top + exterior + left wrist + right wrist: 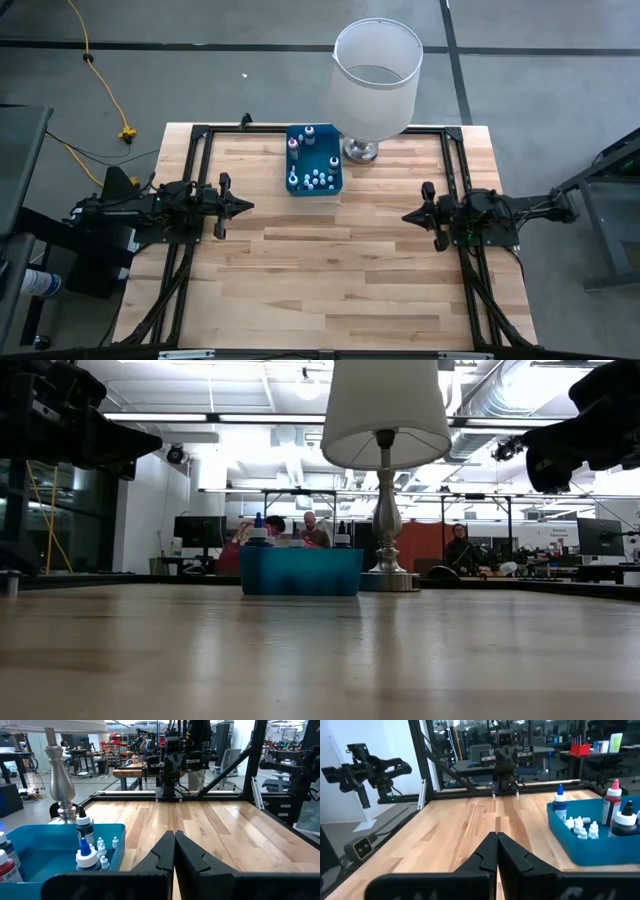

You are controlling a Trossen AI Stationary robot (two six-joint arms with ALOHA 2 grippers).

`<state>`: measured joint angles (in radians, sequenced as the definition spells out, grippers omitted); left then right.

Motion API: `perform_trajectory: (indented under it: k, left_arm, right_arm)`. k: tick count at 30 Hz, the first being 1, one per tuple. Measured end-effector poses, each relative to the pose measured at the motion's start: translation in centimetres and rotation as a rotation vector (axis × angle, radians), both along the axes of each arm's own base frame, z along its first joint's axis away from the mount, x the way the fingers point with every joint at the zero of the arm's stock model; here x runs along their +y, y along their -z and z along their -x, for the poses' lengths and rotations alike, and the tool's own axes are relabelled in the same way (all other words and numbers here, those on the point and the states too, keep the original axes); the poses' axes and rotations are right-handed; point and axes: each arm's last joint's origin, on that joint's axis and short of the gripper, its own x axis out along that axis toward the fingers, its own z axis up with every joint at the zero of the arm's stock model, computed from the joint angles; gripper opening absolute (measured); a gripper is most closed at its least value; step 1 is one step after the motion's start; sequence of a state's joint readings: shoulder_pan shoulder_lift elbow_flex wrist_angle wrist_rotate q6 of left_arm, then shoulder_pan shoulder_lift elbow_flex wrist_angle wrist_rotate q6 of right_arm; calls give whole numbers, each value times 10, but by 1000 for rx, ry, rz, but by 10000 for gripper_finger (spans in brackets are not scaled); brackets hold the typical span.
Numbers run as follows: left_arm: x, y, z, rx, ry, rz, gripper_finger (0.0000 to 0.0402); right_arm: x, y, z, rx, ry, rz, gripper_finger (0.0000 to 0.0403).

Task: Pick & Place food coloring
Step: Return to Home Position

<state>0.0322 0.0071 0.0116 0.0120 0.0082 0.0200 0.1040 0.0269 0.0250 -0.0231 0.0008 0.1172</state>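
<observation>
The food coloring bottles stand in a blue tray near the table's far edge: several tiny white-capped ones plus taller ones with dark, pink and blue bodies, also seen in the left wrist view and the right wrist view. My left gripper hovers over the table's left part, shut, fingers pointing right. My right gripper hovers over the right part, shut, pointing left. Both are above the table and well away from the tray.
A lamp with a big white shade on a metal base stands just right of the tray. A black frame runs along the table's edges. Bare wood lies between and in front of the grippers. People sit in the room beyond.
</observation>
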Motion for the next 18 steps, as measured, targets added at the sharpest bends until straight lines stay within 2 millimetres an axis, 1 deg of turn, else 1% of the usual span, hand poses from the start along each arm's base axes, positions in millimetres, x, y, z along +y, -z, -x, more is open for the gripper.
perform_trajectory:
  k: [7,18]
  left_arm:
    - [0,0,0,0,0,0,0]
    - [0,0,0,0,0,0,0]
  right_arm:
    - [0,1,-1,3,10,74,0]
    - [0,0,-1,-3,14,67,0]
